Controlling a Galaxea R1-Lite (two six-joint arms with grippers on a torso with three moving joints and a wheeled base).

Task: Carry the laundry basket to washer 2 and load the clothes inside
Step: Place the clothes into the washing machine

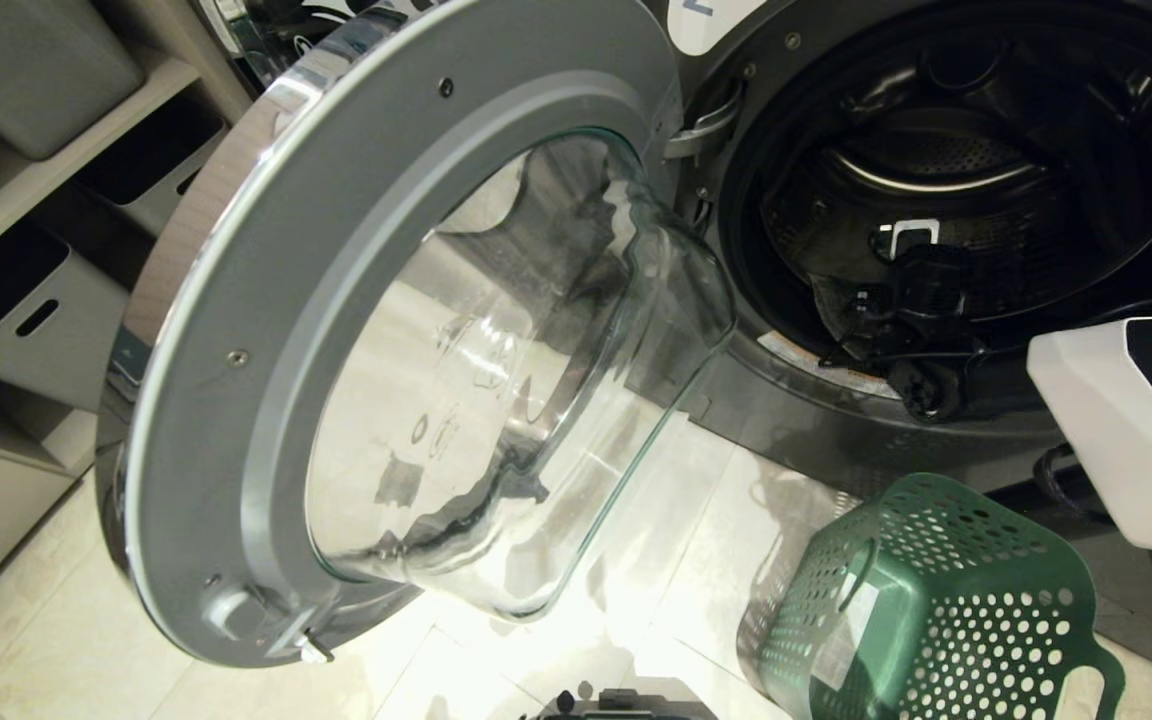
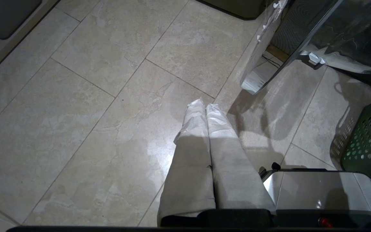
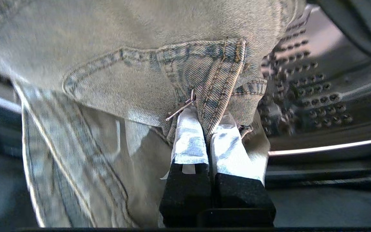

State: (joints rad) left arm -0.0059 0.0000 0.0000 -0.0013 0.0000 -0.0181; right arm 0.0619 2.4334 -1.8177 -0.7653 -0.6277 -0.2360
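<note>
Washer 2 [image 1: 796, 420] stands with its round door [image 1: 266, 300] swung wide open to the left, baring the perforated steel drum [image 1: 946, 170]. My right arm [image 1: 921, 300] reaches into the drum. In the right wrist view my right gripper [image 3: 208, 117] is shut on the clothes [image 3: 118, 58], a pale grey-green denim garment held by a stitched seam, with the drum wall [image 3: 304, 87] just behind. The dark green laundry basket [image 1: 936, 610] sits tilted on the floor in front of the washer. My left gripper [image 2: 204, 104] hangs shut and empty over the floor tiles, the basket [image 2: 370, 138] off to one side.
Grey storage bins [image 1: 36, 310] fill shelves left of the open door. The door's glass bowl [image 1: 516, 380] juts out over the tiled floor [image 1: 676, 560], and its lower edge [image 2: 314, 58] shows near my left arm. A white arm housing [image 1: 1126, 430] lies at the right.
</note>
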